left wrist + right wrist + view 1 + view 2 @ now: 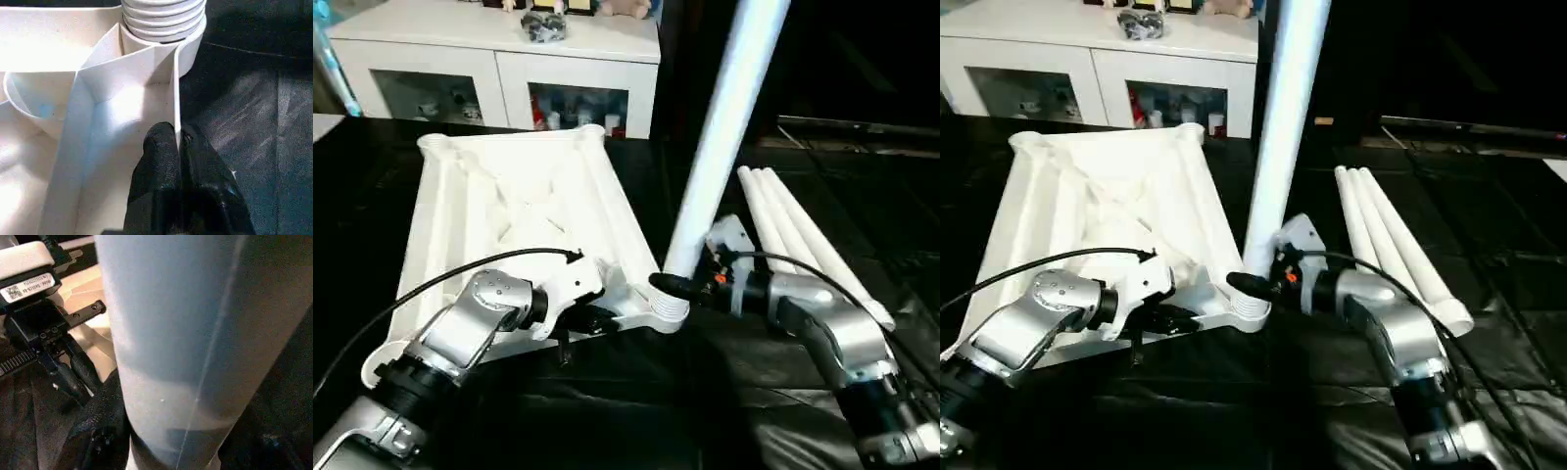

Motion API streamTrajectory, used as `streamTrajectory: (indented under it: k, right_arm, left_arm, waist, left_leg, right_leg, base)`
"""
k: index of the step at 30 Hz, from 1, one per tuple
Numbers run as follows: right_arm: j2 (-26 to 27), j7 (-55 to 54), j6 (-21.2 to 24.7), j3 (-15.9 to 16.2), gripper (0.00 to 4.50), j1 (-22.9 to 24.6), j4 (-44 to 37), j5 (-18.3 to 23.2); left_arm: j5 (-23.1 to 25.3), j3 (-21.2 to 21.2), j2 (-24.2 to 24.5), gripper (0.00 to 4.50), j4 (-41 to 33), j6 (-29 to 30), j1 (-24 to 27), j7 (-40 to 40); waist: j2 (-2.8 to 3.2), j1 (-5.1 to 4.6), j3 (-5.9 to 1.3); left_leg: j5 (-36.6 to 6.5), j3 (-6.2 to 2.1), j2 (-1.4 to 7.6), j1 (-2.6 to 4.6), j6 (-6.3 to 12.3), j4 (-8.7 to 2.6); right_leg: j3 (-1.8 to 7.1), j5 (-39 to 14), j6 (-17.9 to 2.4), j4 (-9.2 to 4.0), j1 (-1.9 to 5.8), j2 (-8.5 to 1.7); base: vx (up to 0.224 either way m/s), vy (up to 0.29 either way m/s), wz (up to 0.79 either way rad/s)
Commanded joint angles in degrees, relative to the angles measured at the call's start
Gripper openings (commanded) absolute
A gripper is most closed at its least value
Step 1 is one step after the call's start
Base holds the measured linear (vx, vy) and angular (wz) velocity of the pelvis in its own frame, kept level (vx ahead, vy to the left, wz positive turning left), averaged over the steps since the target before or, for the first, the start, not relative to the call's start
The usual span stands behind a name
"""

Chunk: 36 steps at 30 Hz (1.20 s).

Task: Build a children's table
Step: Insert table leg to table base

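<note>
The table top (524, 211) is white moulded plastic, smooth with a faint sheen, its corner socket (164, 22) ringed with ridges. The upright leg (720, 127) is smooth, glossy white plastic tube. The surface (862, 196) wears black, creased, matt cloth. Forearms (475, 328) look like brushed silver metal. The left tool's fingers (161, 171) are matt black.
</note>
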Motion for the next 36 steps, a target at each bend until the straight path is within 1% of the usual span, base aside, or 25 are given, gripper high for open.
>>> streamTrajectory:
  k: [1,2,3,4,9,10,11,13,14,15,16,17,18,21,27,30,31,34,35,36]
  right_arm:
    - [-0.4,-0.1,1.1,-0.2,1.91,0.9,-0.8,0.1]
    - [-0.4,-0.1,1.0,-0.3,1.91,1.2,-0.9,0.0]
    - [-0.3,-0.1,0.8,-0.3,1.91,1.4,-0.7,-0.1]
    - [-0.1,0.2,0.3,-0.2,1.91,1.5,-0.2,-0.3]
    - [0.3,1.1,-0.9,0.6,1.91,0.7,1.5,-0.7]
    - [0.3,1.2,-1.1,0.8,1.91,0.4,1.8,-0.9]
    - [0.2,1.5,-1.1,1.0,1.91,0.4,1.9,-0.9]
    - [0.1,1.8,-1.3,1.1,1.91,0.4,2.0,-1.0]
    - [0.0,1.9,-1.3,1.1,1.91,0.5,1.9,-1.0]
    - [-0.1,1.9,-1.7,1.1,1.91,0.6,2.0,-1.1]
    - [-0.1,1.9,-2.2,1.0,1.91,0.8,2.2,-1.3]
    - [-0.1,2.0,-2.6,1.0,1.91,1.0,2.4,-1.4]
    - [-0.1,2.0,-2.6,1.0,1.91,1.0,2.4,-1.4]
    - [-0.1,2.1,-3.6,0.8,1.91,1.8,2.5,-1.4]
    - [0.0,2.4,-4.3,0.9,1.91,2.4,2.6,-1.5]
    - [0.0,2.7,-4.6,1.2,1.91,2.5,2.6,-1.6]
    - [-0.1,2.9,-4.8,1.4,1.91,2.6,2.6,-1.8]
    - [0.0,2.9,-5.2,1.6,1.91,2.2,3.3,-2.1]
    - [0.3,2.9,-5.2,1.4,1.91,1.9,3.8,-1.9]
    - [0.7,2.7,-5.0,1.0,1.91,1.5,4.4,-1.5]
  left_arm:
    - [0.9,-0.9,-0.1,0.00,0.9,-0.4,-1.0,-1.4]
    - [1.0,-1.0,-0.1,0.00,1.0,-0.6,-1.1,-1.6]
    - [1.0,-1.1,-0.1,0.00,1.2,-0.7,-1.2,-1.9]
    - [1.2,-1.3,-0.1,0.00,1.3,-1.2,-1.3,-2.5]
    - [1.6,-1.7,-0.1,0.00,1.3,-1.6,-1.3,-3.5]
    - [2.0,-1.9,0.0,0.00,1.3,-1.6,-1.3,-3.5]
    - [2.3,-1.9,0.0,0.00,1.3,-1.3,-1.2,-3.1]
    - [2.8,-1.7,-0.1,0.00,1.3,-0.7,-1.1,-2.4]
    - [3.0,-1.7,0.0,0.00,1.3,-0.2,-1.1,-2.1]
    - [3.3,-1.7,0.0,0.00,1.3,0.4,-1.1,-1.7]
    - [3.5,-1.6,0.1,0.00,1.4,0.9,-1.2,-1.3]
    - [3.7,-1.5,0.1,0.00,1.3,1.5,-1.1,-1.0]
    - [3.7,-1.5,0.1,0.00,1.3,1.5,-1.1,-1.0]
    - [3.1,-0.7,-0.4,0.00,0.2,4.1,-0.6,-0.2]
    - [3.3,-0.6,-0.6,0.00,-1.2,4.7,-0.3,-0.1]
    - [3.7,-0.8,-0.5,0.00,-1.4,3.9,-0.3,-0.2]
    - [3.7,-1.0,-0.3,0.00,-1.7,2.9,-0.1,-0.8]
    - [3.9,-1.3,-0.1,0.00,-2.0,2.1,0.0,-1.3]
    - [4.0,-1.4,0.0,0.00,-2.1,1.9,0.1,-1.5]
    - [4.0,-1.4,0.0,0.00,-2.2,1.9,0.1,-1.7]
  waist:
    - [1.07,-0.05,-3.24]
    - [0.98,-0.12,-3.27]
    - [1.31,-0.13,-3.30]
    - [1.34,-0.18,-3.28]
    - [1.39,-0.32,-3.20]
    - [0.98,-0.26,-3.20]
    - [1.11,-0.27,-3.16]
    - [0.70,-0.32,-3.10]
    - [0.77,-0.27,-3.11]
    - [0.62,-0.29,-3.09]
    - [0.71,-0.24,-3.09]
    - [0.53,-0.28,-3.02]
    - [0.63,-0.29,-2.97]
    - [0.57,-0.29,-2.95]
    - [0.71,-0.32,-2.93]
    - [0.71,-0.33,-2.90]
    - [0.87,-0.31,-2.89]
    - [0.83,-0.34,-2.91]
    - [0.93,-0.35,-2.91]
    - [0.87,-0.37,-2.90]
  left_leg:
    - [-14.2,-1.12,2.43,0.97,-1.36,-3.88]
    - [-13.6,-1.08,2.41,0.92,-1.16,-3.85]
    - [-13.5,-1.04,2.35,0.95,-1.04,-3.76]
    - [-13.4,-1.06,2.34,0.83,-1.02,-3.77]
    - [-14.0,-1.07,2.41,0.86,-0.91,-3.85]
    - [-13.7,-1.05,2.43,0.87,-0.73,-3.85]
    - [-13.6,-1.04,2.44,0.81,-0.68,-3.87]
    - [-13.5,-0.93,2.43,0.82,-0.45,-3.84]
    - [-13.4,-0.97,2.45,0.85,-0.41,-3.84]
    - [-13.2,-0.94,2.45,0.79,-0.34,-3.87]
    - [-13.1,-0.95,2.48,0.82,-0.35,-3.87]
    - [-13.2,-0.92,2.47,0.82,-0.26,-3.89]
    - [-13.4,-0.98,2.47,0.86,-0.31,-3.93]
    - [-13.8,-0.96,2.48,0.89,-0.29,-3.97]
    - [-13.9,-1.00,2.45,0.86,-0.09,-4.02]
    - [-14.4,-1.01,2.42,0.85,-0.12,-4.06]
    - [-14.6,-1.04,2.40,0.84,-0.13,-4.06]
    - [-14.8,-1.07,2.46,0.87,-0.22,-4.12]
    - [-14.9,-1.10,2.47,0.87,-0.22,-4.15]
    - [-14.9,-1.07,2.42,0.81,-0.23,-4.13]
  right_leg:
    - [3.50,-14.4,-7.7,-5.51,1.78,-6.33]
    - [3.47,-13.6,-7.9,-5.42,1.79,-6.26]
    - [3.45,-13.2,-8.1,-5.47,1.72,-6.22]
    - [3.44,-13.1,-8.2,-5.39,1.84,-6.22]
    - [3.40,-14.5,-8.1,-5.52,1.74,-6.25]
    - [3.43,-15.0,-8.0,-5.50,1.81,-6.41]
    - [3.46,-15.3,-7.9,-5.57,1.80,-6.43]
    - [3.47,-16.4,-7.6,-5.70,1.72,-6.44]
    - [3.48,-16.5,-7.5,-5.65,1.69,-6.45]
    - [3.48,-16.6,-7.4,-5.69,1.70,-6.44]
    - [3.49,-16.7,-7.4,-5.64,1.66,-6.47]
    - [3.47,-17.2,-7.2,-5.71,1.61,-6.49]
    - [3.47,-17.8,-7.2,-5.73,1.55,-6.44]
    - [3.47,-18.6,-7.1,-5.81,1.50,-6.47]
    - [3.48,-18.6,-6.9,-5.93,1.45,-6.41]
    - [3.47,-18.8,-6.9,-6.00,1.42,-6.41]
    - [3.50,-19.1,-6.9,-6.01,1.41,-6.44]
    - [3.50,-19.2,-6.8,-6.03,1.40,-6.42]
    - [3.48,-19.1,-6.9,-6.00,1.37,-6.42]
    - [3.50,-19.0,-7.0,-6.04,1.44,-6.45]
  base:
    - [0.000,0.000,0.00]
    - [0.000,0.000,0.00]
    - [0.000,0.000,0.00]
    - [0.000,0.000,0.00]
    - [0.000,0.000,0.00]
    - [0.000,0.000,0.00]
    - [0.000,0.000,0.00]
    - [0.000,0.000,0.00]
    - [0.000,0.000,0.00]
    - [0.000,0.000,0.00]
    - [0.000,0.000,0.00]
    - [0.000,0.000,0.00]
    - [0.000,0.000,0.00]
    - [0.000,0.000,0.00]
    - [0.000,0.000,0.00]
    - [0.000,0.000,0.00]
    - [0.000,0.000,0.00]
    - [0.000,0.000,0.00]
    - [0.000,0.000,0.00]
    - [0.000,0.000,0.00]
